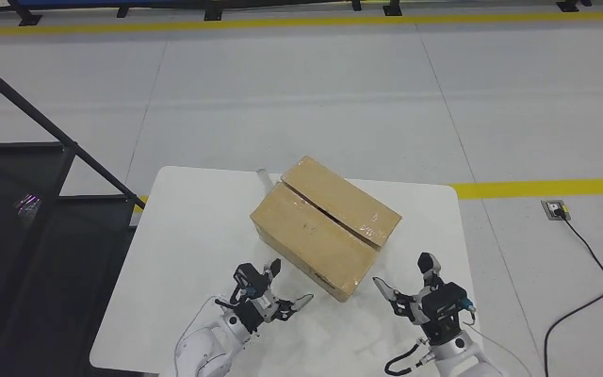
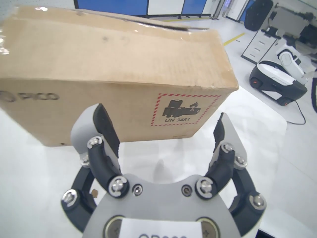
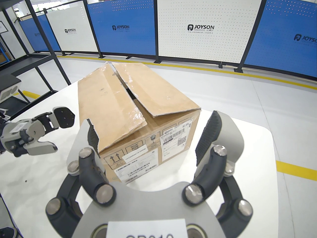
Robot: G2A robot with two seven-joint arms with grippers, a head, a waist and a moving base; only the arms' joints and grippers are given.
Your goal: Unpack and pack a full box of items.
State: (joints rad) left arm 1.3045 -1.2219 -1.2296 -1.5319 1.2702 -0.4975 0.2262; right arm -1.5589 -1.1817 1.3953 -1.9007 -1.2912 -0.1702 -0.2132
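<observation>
A brown cardboard box (image 1: 325, 224) stands on the white table (image 1: 198, 254), turned at an angle, its two top flaps folded down with a slit between them. In the right wrist view the box (image 3: 138, 117) shows labels on its near end and slightly lifted flap edges. My left gripper (image 1: 290, 286) is open, just short of the box's long side (image 2: 104, 75), with nothing between its fingers. My right gripper (image 1: 403, 273) is open too, off the box's labelled end. The left gripper (image 3: 55, 132) also appears beside the box in the right wrist view.
A black metal rack (image 1: 42, 170) stands off the table's left side. A yellow floor line (image 1: 528, 188) runs to the right of the table. Bare table surface lies to the left of the box and in front of it.
</observation>
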